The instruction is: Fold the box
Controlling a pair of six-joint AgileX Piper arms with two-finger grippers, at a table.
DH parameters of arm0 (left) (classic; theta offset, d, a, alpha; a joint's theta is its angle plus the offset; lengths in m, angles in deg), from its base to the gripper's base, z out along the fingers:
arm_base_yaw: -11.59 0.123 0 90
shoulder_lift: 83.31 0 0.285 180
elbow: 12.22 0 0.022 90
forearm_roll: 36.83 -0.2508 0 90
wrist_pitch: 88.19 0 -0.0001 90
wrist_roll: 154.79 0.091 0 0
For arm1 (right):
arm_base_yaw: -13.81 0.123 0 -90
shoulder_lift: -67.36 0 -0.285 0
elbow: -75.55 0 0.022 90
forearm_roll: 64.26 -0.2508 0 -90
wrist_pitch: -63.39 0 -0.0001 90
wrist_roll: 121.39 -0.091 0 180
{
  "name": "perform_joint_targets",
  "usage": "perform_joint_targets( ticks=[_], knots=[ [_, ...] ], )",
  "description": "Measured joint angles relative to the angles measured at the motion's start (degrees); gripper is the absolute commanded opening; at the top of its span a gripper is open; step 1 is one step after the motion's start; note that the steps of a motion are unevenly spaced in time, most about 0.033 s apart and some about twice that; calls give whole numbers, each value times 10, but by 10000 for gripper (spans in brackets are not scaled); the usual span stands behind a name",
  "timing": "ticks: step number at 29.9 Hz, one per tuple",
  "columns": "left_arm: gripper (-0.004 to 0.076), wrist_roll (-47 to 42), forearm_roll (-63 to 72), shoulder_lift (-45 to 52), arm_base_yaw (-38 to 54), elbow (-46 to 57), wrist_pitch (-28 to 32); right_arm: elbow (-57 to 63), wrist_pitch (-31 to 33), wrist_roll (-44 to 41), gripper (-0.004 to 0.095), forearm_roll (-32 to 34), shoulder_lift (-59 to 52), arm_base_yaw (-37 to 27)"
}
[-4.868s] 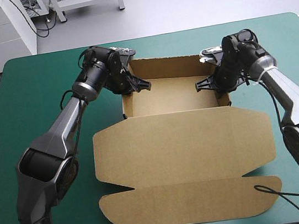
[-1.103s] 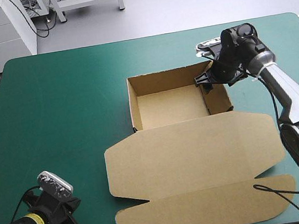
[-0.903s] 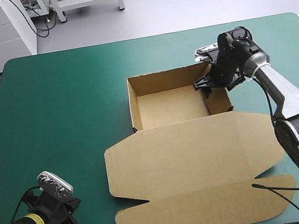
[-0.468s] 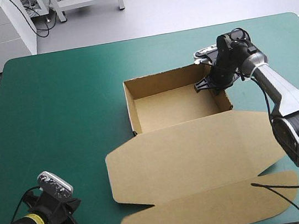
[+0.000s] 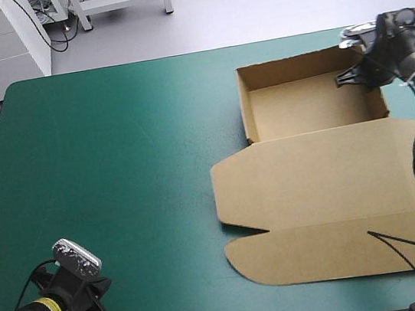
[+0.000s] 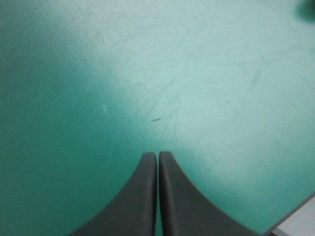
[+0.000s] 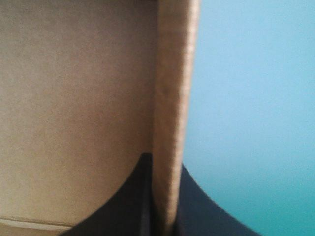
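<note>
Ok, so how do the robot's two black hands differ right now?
The left hand is shut on nothing, its two black fin-shaped fingers meeting in a point. The right hand is shut on a raised wall of the brown board box, on the side toward the table's right edge. The left hand hangs over bare teal-green cover by the table's near left corner, while the right hand is at the far right. Both are all but closed.
</note>
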Motion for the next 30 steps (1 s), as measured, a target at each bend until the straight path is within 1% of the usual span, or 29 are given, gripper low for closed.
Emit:
perform_joint_targets(
  ticks=[4, 7, 11, 12, 13, 14, 17, 18, 19, 21, 23, 26, 28, 30],
  knots=[
    [-8, 0, -1, 0, 0, 0, -10, -1, -2, 0, -19, 0, 5, -87],
    [-8, 0, -2, 0, 0, 0, -14, -1, -3, 1, -19, -21, 12, -145],
    [-8, 0, -2, 0, 0, 0, -15, -1, -3, -5, -7, -35, 22, -193],
    [-8, 0, -2, 0, 0, 0, -15, -1, -4, -8, 30, -35, 23, -200],
    [-8, 0, -2, 0, 0, 0, -15, -1, -7, -10, 74, -38, 25, -208],
    [-8, 0, -2, 0, 0, 0, -15, -1, -9, -11, 152, -38, 25, -213],
    [-8, 0, -11, 0, 0, 0, -15, -1, -19, 1, 475, -44, 26, -223],
    [-8, 0, -11, 0, 0, 0, -15, -1, -23, 5, 620, -46, 27, -225],
    [-8, 0, -11, 0, 0, 0, -15, -1, -29, 5, 703, -48, 27, -227],
    [-8, 0, -11, 0, 0, 0, -15, -2, -36, 1, 836, -50, 27, -229],
    [-8, 0, -11, 0, 0, 0, -15, -3, -41, -6, 860, -48, 27, -231],
    [-8, 0, -11, 0, 0, 0, -14, -13, -32, -20, 837, -42, 26, -232],
    [-8, 0, -11, 0, 0, 0, -13, -31, -13, -23, 772, -43, 21, -232],
    [-8, 0, -11, 0, 0, 0, -13, -55, 8, -25, 664, -49, 13, -232]
  ],
)
